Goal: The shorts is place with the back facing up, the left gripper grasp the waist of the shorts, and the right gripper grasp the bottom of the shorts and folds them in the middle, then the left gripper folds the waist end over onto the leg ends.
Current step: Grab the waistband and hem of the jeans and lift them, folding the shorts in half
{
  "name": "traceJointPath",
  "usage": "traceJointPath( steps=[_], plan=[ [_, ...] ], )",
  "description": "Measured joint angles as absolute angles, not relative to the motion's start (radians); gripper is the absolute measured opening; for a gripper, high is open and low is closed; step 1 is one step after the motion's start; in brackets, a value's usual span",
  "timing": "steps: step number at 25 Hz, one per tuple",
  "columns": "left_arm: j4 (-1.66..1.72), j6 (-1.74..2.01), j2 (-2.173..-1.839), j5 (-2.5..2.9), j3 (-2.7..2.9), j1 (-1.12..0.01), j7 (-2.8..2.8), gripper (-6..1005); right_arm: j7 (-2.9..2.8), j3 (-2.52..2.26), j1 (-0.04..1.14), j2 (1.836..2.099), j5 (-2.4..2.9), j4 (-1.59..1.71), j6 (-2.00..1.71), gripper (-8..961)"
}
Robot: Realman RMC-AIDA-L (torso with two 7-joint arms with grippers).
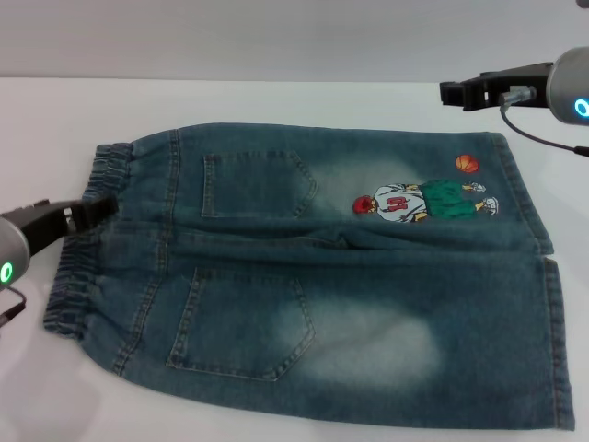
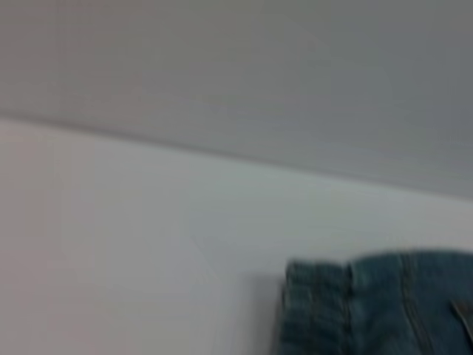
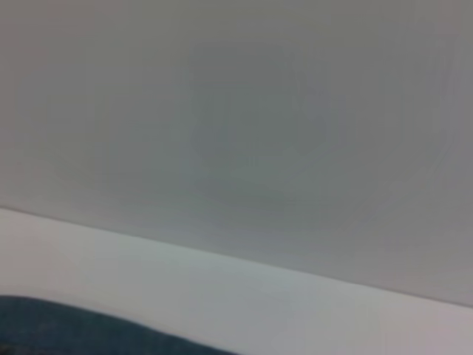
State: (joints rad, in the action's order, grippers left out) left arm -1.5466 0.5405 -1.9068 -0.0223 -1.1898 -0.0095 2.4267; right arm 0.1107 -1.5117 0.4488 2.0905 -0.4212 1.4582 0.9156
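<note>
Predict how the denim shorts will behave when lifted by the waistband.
The shorts lie flat with soft creases, so they will probably droop. The gathered elastic waistband likely bunches and stretches when gripped. Denim looks thick, so fairly heavy for cloth.

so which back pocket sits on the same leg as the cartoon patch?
The far pocket, on the leg away from the robot. The cartoon patch lies on that same leg, toward the hem. The near pocket shares its leg only with faded denim.

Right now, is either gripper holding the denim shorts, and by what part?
The left gripper sits at the elastic waistband of the blue denim shorts; it is open and not gripping them. The right gripper hangs above the far leg hem, holding nothing.
</note>
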Motion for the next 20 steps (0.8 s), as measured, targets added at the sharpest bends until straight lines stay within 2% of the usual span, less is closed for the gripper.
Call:
traceJointPath(
  steps=[3,4,18,19,20],
  plan=[
    [-1.562,0.562,-1.846,-0.116,-1.138,-0.016,2.427,858,0.108,-1.545,0.422,2.091,-0.429,1.499,0.94,512],
    [-1.562,0.567,-1.837,-0.129,-1.129,-0.017,2.427,858,0.108,-1.545,0.422,2.091,-0.429,1.499,0.94,512],
    [-1.718,0.62,-1.784,-0.114,-1.108,0.062,2.427,857,0.071,-1.636,0.393,2.091,-0.437,1.58,0.944,513],
    [-1.801,0.644,-1.755,-0.121,-1.111,0.089,2.427,857,0.066,-1.641,0.39,2.09,-0.435,1.593,0.949,513],
    [-1.818,0.651,-1.75,-0.122,-1.111,0.094,2.427,857,0.063,-1.643,0.386,2.09,-0.434,1.607,0.956,513]
  ],
)
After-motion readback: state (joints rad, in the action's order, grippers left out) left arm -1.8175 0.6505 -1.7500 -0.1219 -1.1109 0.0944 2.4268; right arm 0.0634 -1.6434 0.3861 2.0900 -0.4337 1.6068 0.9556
